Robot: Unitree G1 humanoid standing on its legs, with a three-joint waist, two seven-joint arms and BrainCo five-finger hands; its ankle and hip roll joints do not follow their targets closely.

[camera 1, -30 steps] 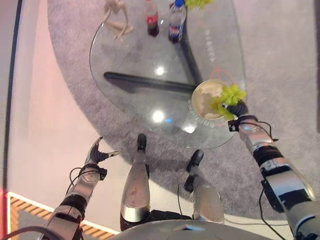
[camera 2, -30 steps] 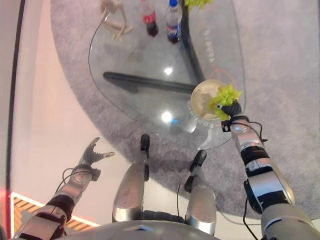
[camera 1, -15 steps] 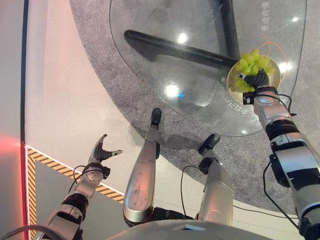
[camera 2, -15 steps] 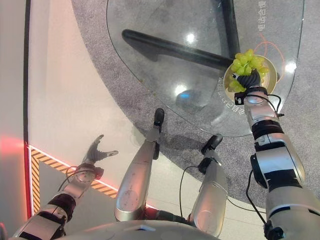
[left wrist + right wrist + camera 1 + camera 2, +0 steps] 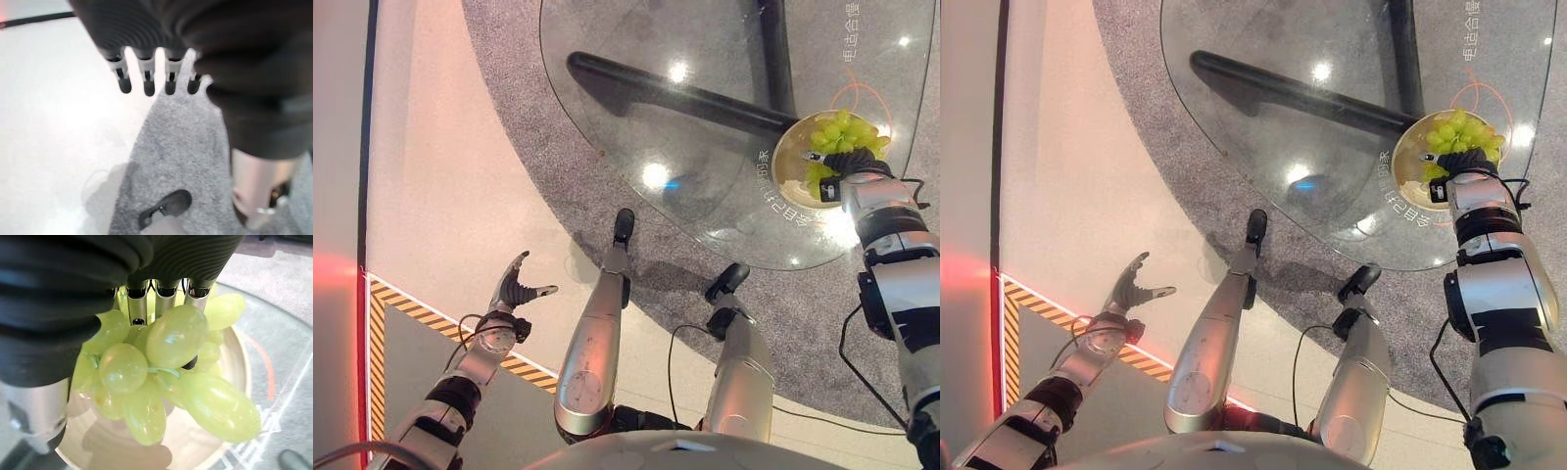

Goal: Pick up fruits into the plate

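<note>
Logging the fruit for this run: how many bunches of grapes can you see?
1: a green grape bunch under the right hand, at the plate. Others may be outside the views.

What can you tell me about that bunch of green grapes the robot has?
The bunch of grapes is pale green, glossy and plump, with oval berries on thin green stems. The right hand is opening its fingers round the top of the bunch, which is at the round cream plate near the edge of the glass table. Whether the lowest grapes touch the plate cannot be told.
</note>
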